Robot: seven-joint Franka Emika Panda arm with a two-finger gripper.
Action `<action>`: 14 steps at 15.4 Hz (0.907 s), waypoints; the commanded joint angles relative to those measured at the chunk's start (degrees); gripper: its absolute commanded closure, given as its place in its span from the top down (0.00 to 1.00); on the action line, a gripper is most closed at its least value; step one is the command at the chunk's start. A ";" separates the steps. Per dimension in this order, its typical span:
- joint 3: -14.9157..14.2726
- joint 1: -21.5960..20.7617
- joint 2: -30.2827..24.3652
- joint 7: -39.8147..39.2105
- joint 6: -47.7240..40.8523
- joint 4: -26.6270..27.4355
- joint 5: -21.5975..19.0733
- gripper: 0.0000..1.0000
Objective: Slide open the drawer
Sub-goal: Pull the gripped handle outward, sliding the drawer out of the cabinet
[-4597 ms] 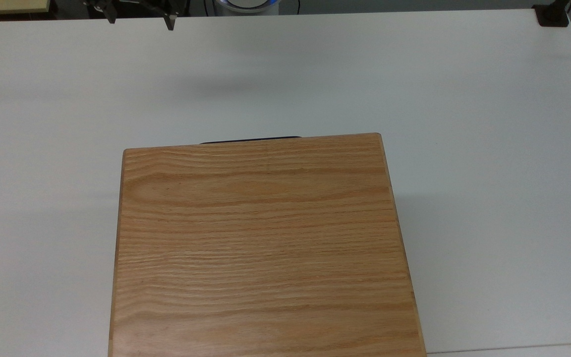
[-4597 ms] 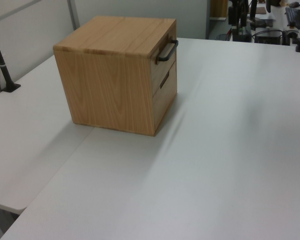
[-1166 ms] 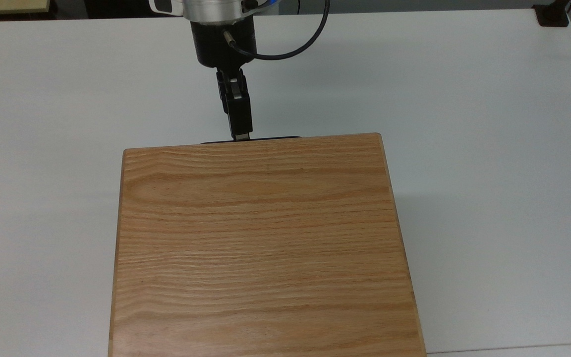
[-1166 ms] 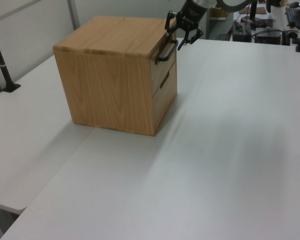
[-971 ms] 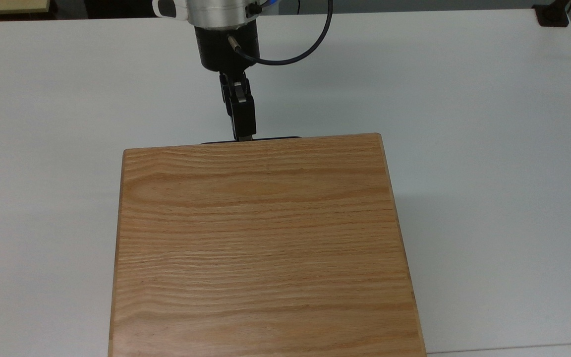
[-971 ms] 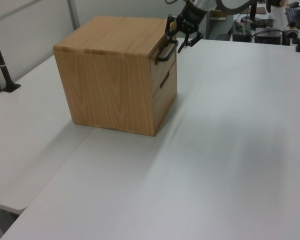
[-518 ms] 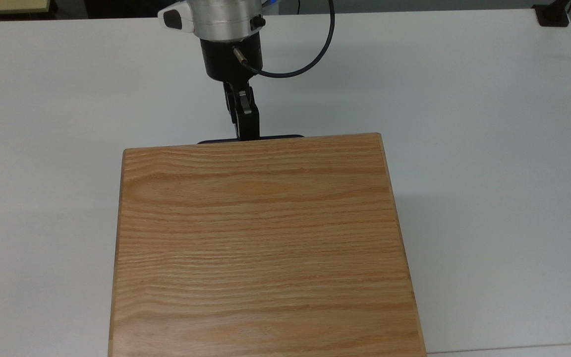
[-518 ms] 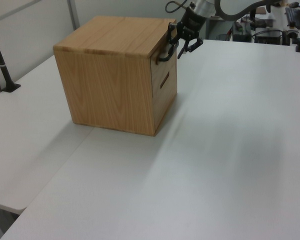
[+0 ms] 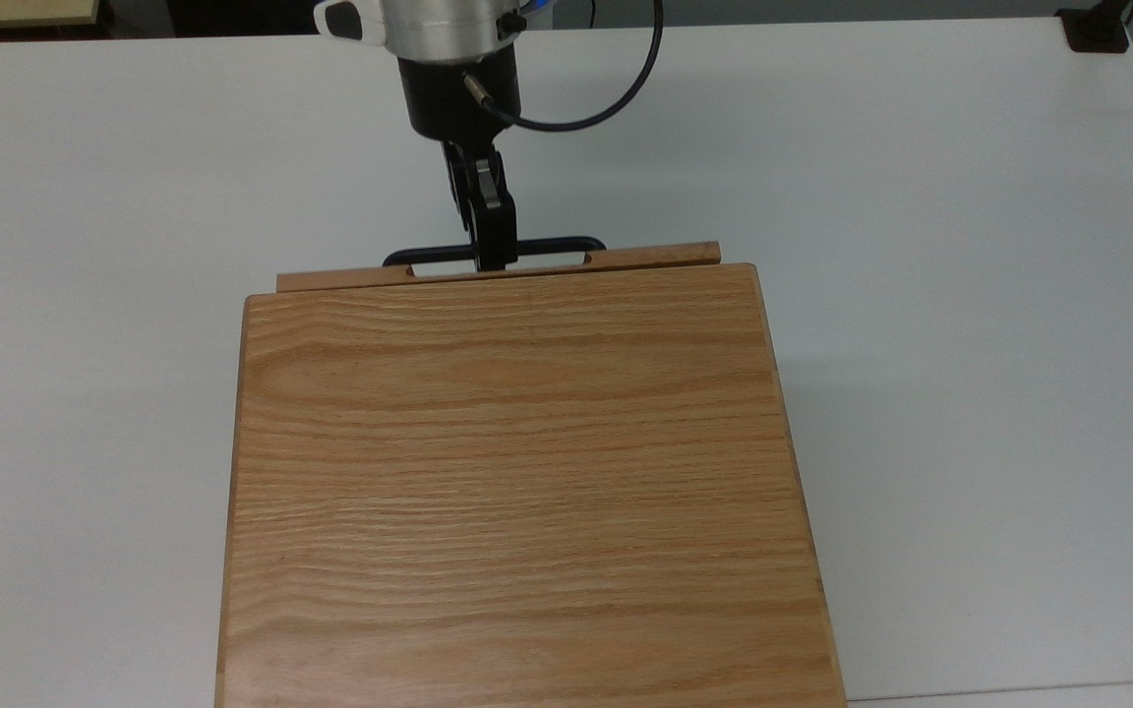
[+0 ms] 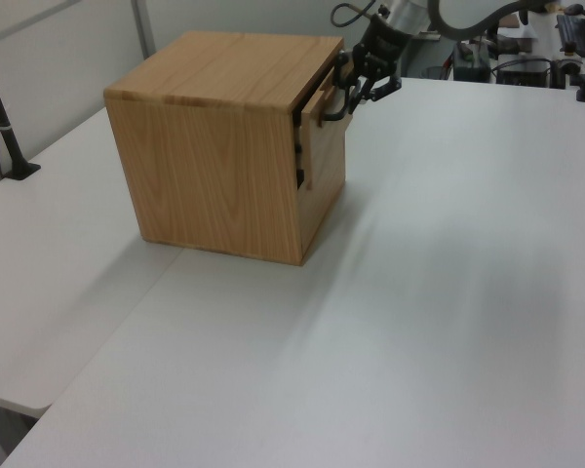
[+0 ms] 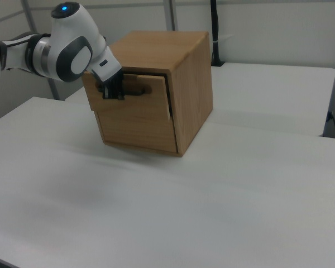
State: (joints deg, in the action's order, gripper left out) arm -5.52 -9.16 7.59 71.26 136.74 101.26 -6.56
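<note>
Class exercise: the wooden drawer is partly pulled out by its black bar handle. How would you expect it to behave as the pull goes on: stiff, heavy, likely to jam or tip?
The drawer looks like rigid wood, so it probably won't flex. The gripper holds the handle near its middle, so it should slide straight rather than jam. The cabinet looks bulky on the table; it likely stays put.

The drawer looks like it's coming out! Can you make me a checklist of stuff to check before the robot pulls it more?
1. Gripper on the black handle: ok, it sits at the bar's middle in the top view.
2. Grip tight on the bar: cannot tell.
3. Drawer started sliding: ok, its front stands a little way out of the cabinet.
4. Drawer coming out straight: ok, its front edge runs even with the cabinet edge in the top view.
5. Table ahead of the drawer free: ok, bare white surface.
6. Drawer fully open: not ok, only a narrow gap shows.
</note>
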 commanded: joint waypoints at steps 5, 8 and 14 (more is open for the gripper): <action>-0.63 0.20 -17.15 -12.80 -3.83 15.81 -7.50 0.13; -2.04 0.20 -22.33 -16.76 -7.89 19.66 -7.85 0.13; -2.92 0.73 -33.24 -20.73 -15.09 26.35 -7.94 0.14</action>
State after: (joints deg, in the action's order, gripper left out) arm -7.93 -8.04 -17.64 56.68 125.81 125.39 -12.65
